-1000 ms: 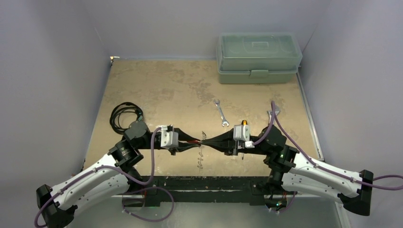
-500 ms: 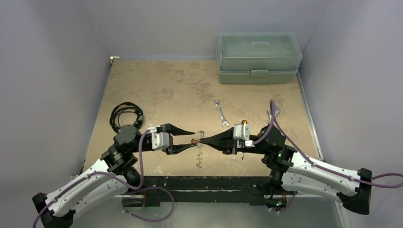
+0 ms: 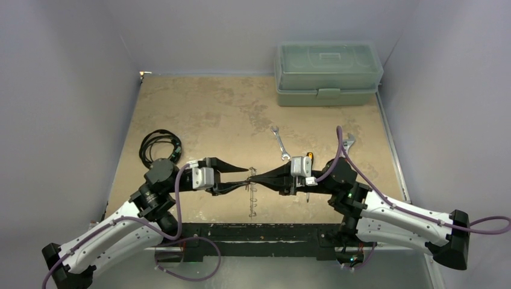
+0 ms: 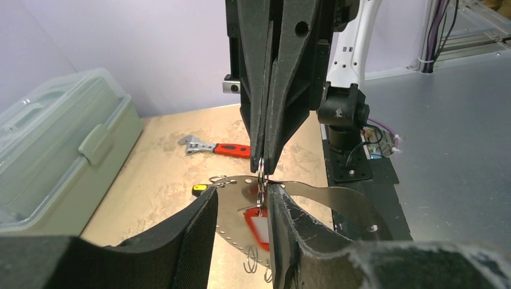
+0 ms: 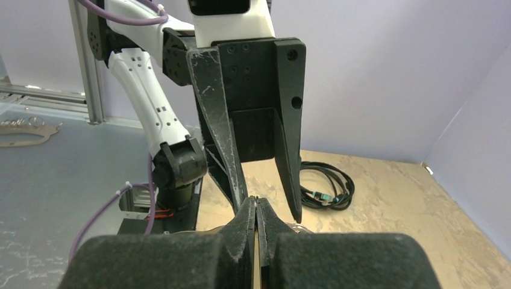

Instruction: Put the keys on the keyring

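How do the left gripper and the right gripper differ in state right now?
The left gripper stands open; the right gripper is shut. The right gripper pinches a small ring; the left gripper grips nothing, though the red tag hangs between its fingers. Both have black fingers and meet tip to tip.

Left hand fingers spread, right hand closed, tip to tip above the tan mottled table. Thin silvery metal keyring hangs edge-on from the right hand's tips. Small silver open-ended spanner just behind. Coiled black cable on the left, green translucent plastic toolbox in the far right corner.
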Robot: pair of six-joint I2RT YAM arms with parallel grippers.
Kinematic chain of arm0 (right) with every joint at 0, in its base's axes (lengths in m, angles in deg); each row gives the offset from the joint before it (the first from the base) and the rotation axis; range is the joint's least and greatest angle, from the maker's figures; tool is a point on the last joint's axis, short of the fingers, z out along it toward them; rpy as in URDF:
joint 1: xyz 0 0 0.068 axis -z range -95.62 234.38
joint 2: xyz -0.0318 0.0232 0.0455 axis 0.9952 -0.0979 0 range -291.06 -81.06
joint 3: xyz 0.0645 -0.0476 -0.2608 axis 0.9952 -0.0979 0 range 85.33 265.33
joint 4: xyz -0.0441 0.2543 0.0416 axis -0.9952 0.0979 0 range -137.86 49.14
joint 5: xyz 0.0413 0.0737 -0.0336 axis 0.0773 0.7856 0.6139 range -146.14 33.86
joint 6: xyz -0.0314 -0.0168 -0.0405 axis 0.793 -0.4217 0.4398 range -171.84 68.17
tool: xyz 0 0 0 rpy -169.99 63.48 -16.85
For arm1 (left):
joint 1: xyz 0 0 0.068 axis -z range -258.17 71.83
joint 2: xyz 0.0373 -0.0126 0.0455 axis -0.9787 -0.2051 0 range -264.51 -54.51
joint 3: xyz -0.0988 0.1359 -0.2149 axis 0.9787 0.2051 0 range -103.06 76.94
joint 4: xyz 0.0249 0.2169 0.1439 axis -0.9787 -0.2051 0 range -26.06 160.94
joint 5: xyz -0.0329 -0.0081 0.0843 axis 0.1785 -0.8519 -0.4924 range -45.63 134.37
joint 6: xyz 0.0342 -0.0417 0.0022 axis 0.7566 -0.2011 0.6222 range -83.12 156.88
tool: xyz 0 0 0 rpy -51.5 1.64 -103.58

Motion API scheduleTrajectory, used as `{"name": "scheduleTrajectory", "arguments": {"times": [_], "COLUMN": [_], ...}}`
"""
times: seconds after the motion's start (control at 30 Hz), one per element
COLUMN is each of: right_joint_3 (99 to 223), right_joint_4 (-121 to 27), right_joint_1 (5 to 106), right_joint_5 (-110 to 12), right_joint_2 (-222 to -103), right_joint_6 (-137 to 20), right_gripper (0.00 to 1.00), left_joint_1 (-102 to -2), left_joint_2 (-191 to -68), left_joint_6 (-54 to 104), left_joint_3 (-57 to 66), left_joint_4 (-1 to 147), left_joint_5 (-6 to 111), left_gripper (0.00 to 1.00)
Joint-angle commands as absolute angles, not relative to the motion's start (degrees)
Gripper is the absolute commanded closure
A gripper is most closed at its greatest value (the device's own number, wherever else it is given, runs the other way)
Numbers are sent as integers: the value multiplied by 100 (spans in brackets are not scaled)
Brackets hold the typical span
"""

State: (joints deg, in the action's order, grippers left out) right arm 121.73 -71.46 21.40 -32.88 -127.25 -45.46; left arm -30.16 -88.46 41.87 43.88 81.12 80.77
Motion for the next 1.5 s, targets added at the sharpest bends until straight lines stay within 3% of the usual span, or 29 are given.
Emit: {"name": "scheduleTrajectory", "arguments": {"times": [0.0, 0.17, 0.4, 0.73, 0.9, 1.1, 1.2, 1.47], "right_joint_3": [12373, 12374, 12375, 12351, 12575, 13287, 13874, 14687], "right_joint_4": [-7598, -7631, -7675, -7398, -6552, -4905, -3761, -2242], "right_joint_1": [2119, 2119, 2119, 2119, 2119, 2119, 2119, 2118], "right_joint_5": [-3220, -3197, -3138, -3327, -3705, -4265, -4541, -4448], "right_joint_2": [-12711, -12745, -12799, -12709, -12505, -12522, -12883, -13505], "right_joint_6": [-4612, -4612, -4612, -4579, -4328, -3724, -3329, -2939], "right_gripper": [100, 100, 100, 99, 65, 39, 36, 42], "left_joint_1": [-3062, -3071, -3078, -3097, -3097, -3095, -3097, -3097], "left_joint_2": [-8903, -8918, -8955, -8807, -8972, -9287, -9364, -9473], "left_joint_6": [4055, 4048, 4061, 4421, 4700, 4862, 4866, 4903], "left_joint_3": [4344, 4346, 4320, 4300, 4159, 3979, 3954, 3919], "left_joint_4": [8272, 8270, 8260, 7922, 7435, 7105, 7103, 6828], "left_joint_5": [8285, 8319, 8346, 7980, 7684, 7601, 7584, 7538], "left_gripper": [67, 74, 100, 100, 100, 100, 100, 100]}}
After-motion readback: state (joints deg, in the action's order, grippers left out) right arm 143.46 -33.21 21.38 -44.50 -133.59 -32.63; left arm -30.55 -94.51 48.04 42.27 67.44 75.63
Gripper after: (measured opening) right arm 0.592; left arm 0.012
